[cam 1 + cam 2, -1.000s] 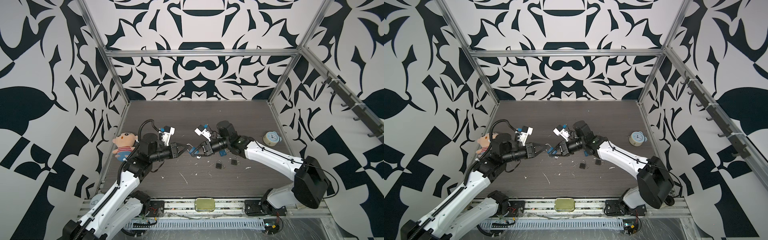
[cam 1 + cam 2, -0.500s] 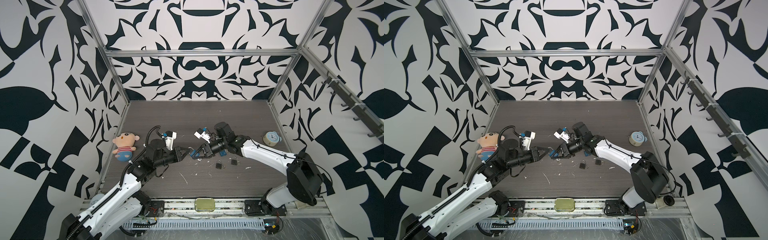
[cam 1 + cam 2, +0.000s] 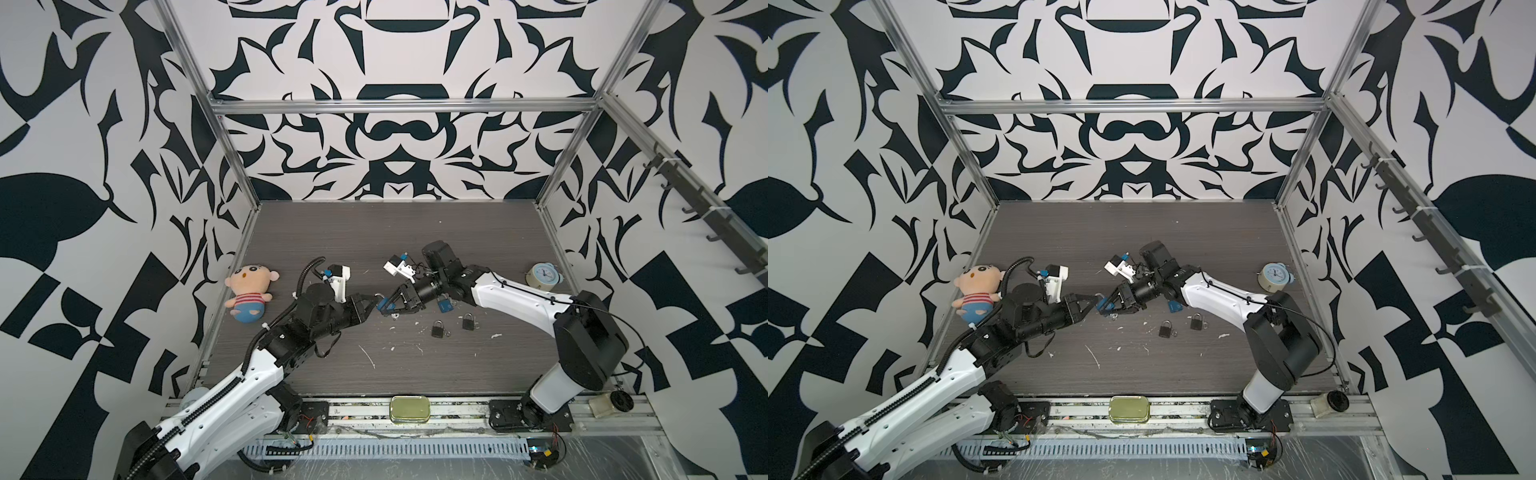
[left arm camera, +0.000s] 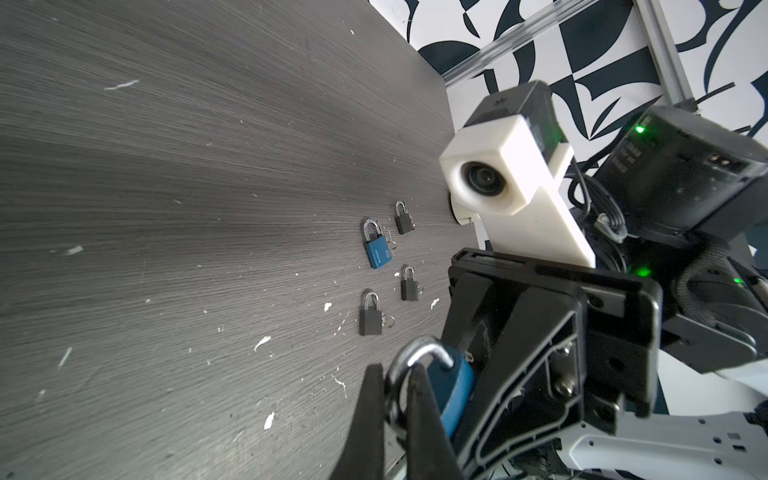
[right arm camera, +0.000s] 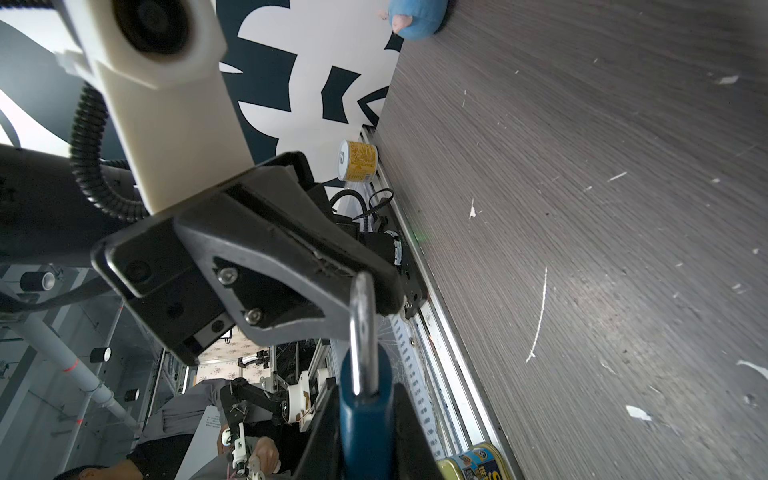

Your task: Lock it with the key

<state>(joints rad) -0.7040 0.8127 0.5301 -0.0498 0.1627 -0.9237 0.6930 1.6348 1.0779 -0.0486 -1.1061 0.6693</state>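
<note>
Two grippers meet tip to tip above the middle of the grey wood-grain tabletop [image 3: 374,232], sharing one lock. The left gripper [image 3: 371,300] is pinched tight on the silver steel shackle [image 4: 415,353]. The right gripper [image 3: 386,306] is clamped across the body of the same blue metal padlock [image 4: 455,388], which hangs in the air between them.

The body is deep blue with rounded edges; the shackle is thick and bright. The left wrist view shows the shackle as a full loop, with a black fingertip on either side of one leg. The right wrist view shows it edge-on, a thin bar running into the top of the body. Whether it is latched cannot be told.

In both top views the lock is only a blue speck between black fingers.

Beyond it, the left wrist view shows a second blue padlock [image 4: 377,253] and three small dark grey padlocks [image 4: 404,220] [image 4: 409,286] [image 4: 371,318] lying flat. A top view shows just two of the dark ones.
</note>
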